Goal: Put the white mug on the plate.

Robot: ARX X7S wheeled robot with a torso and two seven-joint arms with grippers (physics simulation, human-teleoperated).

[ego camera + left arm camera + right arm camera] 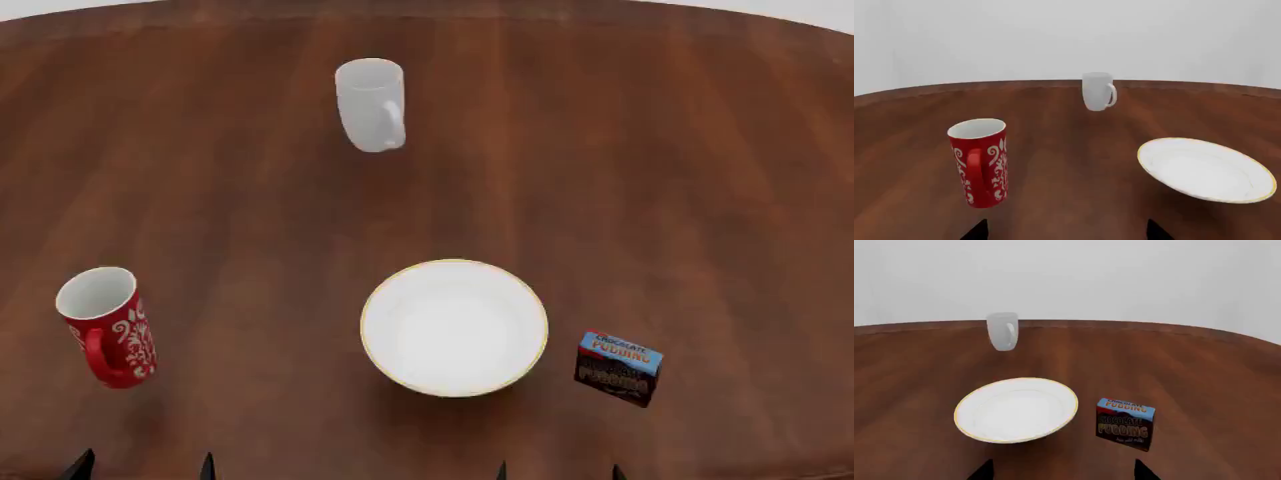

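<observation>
1. Dark fingertips of the left gripper [143, 465] and of the right gripper [558, 470] show only as small points at the near edge of the head view; each pair stands apart with nothing between, so both claws look released.
2. Just beyond them lies the plate [382, 300], empty, on the wooden table [667, 180].
3. A chocolate pudding box [618, 367] stands just beside the plate, on the right.
4. A red mug with white pattern [112, 330] stands well apart, on the left.
5. Farthest is the white mug [368, 104], upright near the far edge, its handle turned toward the right side.
6. This mug is probably stiff, smooth and fragile ceramic; a grip across the body or rim, away from the handle, seems safest.
</observation>
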